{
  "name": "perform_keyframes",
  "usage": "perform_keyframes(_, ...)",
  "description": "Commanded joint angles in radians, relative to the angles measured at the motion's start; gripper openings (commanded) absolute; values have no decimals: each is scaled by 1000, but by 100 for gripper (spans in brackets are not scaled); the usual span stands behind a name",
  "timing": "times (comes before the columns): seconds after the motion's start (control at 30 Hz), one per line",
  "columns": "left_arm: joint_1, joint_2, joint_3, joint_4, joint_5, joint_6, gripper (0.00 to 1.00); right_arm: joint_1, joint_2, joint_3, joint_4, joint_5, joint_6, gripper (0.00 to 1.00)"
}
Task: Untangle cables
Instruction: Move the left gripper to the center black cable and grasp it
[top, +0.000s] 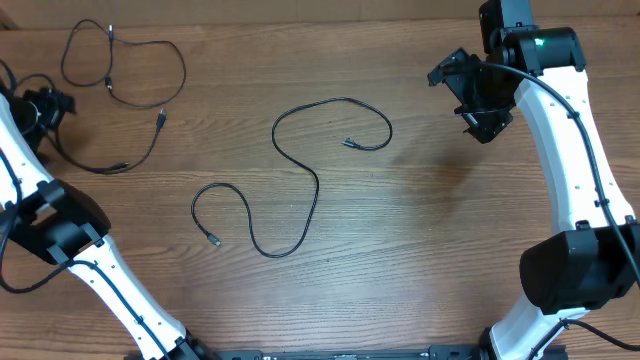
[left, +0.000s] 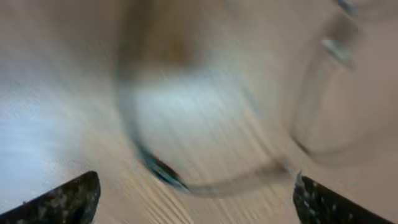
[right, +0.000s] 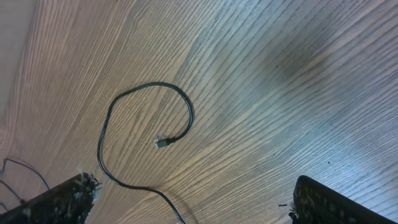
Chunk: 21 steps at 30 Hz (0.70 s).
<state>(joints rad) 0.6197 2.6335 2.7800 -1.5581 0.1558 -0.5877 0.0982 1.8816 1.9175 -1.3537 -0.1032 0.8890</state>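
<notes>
Overhead now, and one thin black cable (top: 316, 185) lies by itself in the middle of the wooden bench (top: 430, 260), drawn out in a long S. One small plug (top: 212, 240) sits at its lower left end, and the other plug (top: 348, 143) is tucked inside the round loop at the upper right. Away in the far left corner there's a second run of black cord (top: 165, 43), loosely looped and crossing itself, well apart from the middle cable. Whether that's one cord or two, I can't tell from up here. The left fingers (top: 50, 103) are right beside that corner cord, at the very edge of the view. The left wrist camera is badly smeared, but both dark fingertips (left: 62, 200) show at the bottom corners, wide apart. A blurred strand of cord (left: 161, 171) curves over the bench between them, nothing gripped. Over on the other side, the right fingers (top: 478, 100) hang near the upper right, clear of the middle cable. From the right wrist camera the fingertips (right: 336, 199) are spread wide too, and empty. The looped end of the cable (right: 149, 85), with its plug (right: 161, 142), lies flat on the bench ahead of them.
</notes>
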Motion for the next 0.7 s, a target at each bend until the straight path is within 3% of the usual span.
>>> perform_keyframes(0.0, -47, -17, 31, -27, 556, 270, 98, -1, -8, 6, 18, -6, -8, 100)
perform_keyframes(0.07, -97, -17, 23, -39, 652, 394, 99, -1, -7, 6, 23, -3, -8, 100)
perform_keyframes(0.13, -160, -17, 20, -83, 619, 456, 99, -2, -7, 6, 23, 0, -8, 100)
perform_keyframes(0.2, -238, -17, 19, -132, 503, 460, 99, -2, -7, 6, 23, 48, -8, 100)
perform_keyframes(0.27, -314, -17, 5, -132, 420, 461, 92, -5, -7, 6, 22, 132, -8, 100)
perform_keyframes(0.37, -438, -17, -13, -132, 386, 461, 90, -24, -7, 6, 19, 229, -8, 100)
perform_keyframes(0.67, -719, -71, -22, -132, 307, 460, 100, -127, -7, 6, -14, 298, -8, 100)
